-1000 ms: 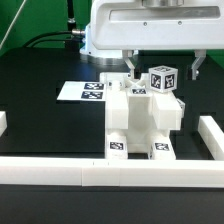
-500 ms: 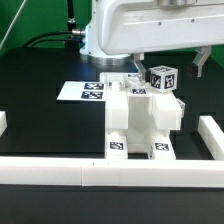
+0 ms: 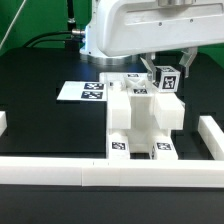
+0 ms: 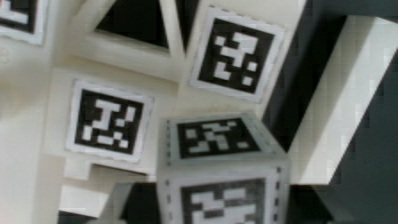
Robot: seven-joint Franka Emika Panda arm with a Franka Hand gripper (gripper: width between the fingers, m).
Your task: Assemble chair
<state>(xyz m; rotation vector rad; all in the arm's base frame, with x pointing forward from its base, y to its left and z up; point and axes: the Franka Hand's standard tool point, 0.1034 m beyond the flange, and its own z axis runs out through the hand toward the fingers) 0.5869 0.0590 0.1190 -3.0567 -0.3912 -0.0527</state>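
Note:
The partly built chair [image 3: 140, 120] is a blocky white stack with tags on its front feet, standing at mid-table just behind the front rail. A small white tagged cube [image 3: 167, 79] sits on its upper part toward the exterior view's right. My gripper [image 3: 168, 64] hangs over the cube, closed on it, with one finger on each side of it. The wrist view shows the cube's tagged faces [image 4: 222, 195] close up with tagged chair pieces [image 4: 111, 118] beyond it; the fingers do not show clearly there.
The marker board [image 3: 85, 91] lies flat at the exterior view's left of the chair. Long white border rails run along the front [image 3: 60, 168] and stand at the right [image 3: 212, 135] and left [image 3: 3, 123] edges. Cables lie at the back left.
The gripper has closed on the tagged cube. The chair has not moved, but the cube has turned.

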